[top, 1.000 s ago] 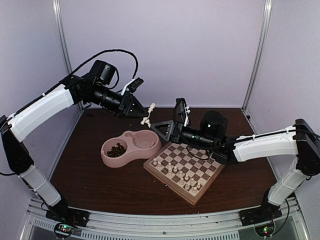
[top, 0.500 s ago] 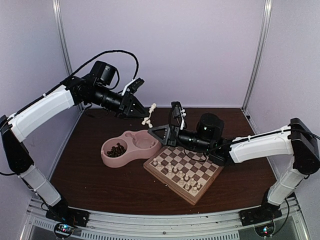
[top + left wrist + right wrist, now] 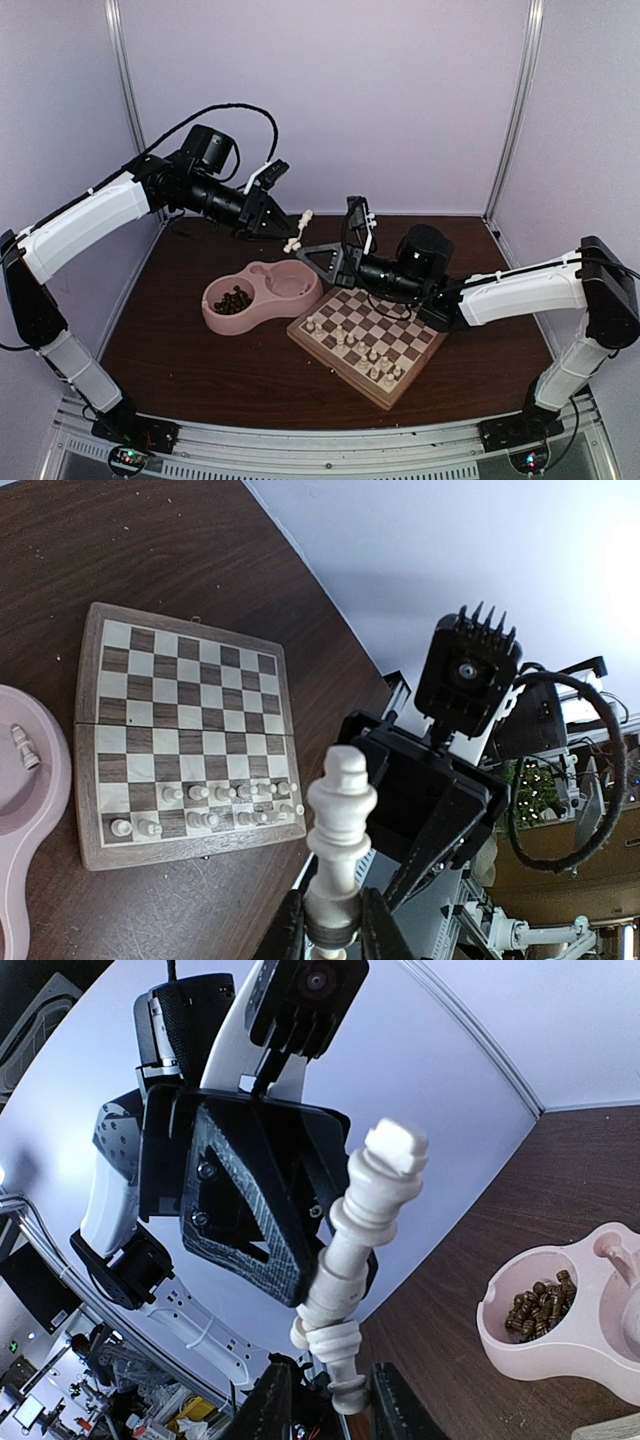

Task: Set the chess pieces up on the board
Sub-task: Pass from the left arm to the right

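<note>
Left hand clamped on a white chess piece, held aloft over the far side of the desk, above a pink dish. Right hand partly open, fingers flanking the piece's lower end, gaps showing. Board sits just right of the dish.

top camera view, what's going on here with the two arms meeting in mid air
It looks like a handover. The left gripper is shut on a tall cream chess piece, holding it in the air behind the pink dish. The right gripper has its fingers either side of one end of that piece; whether they have clamped is unclear. On the board, small cream pieces stand along one edge, and dark pieces fill one bowl of the dish.
</note>
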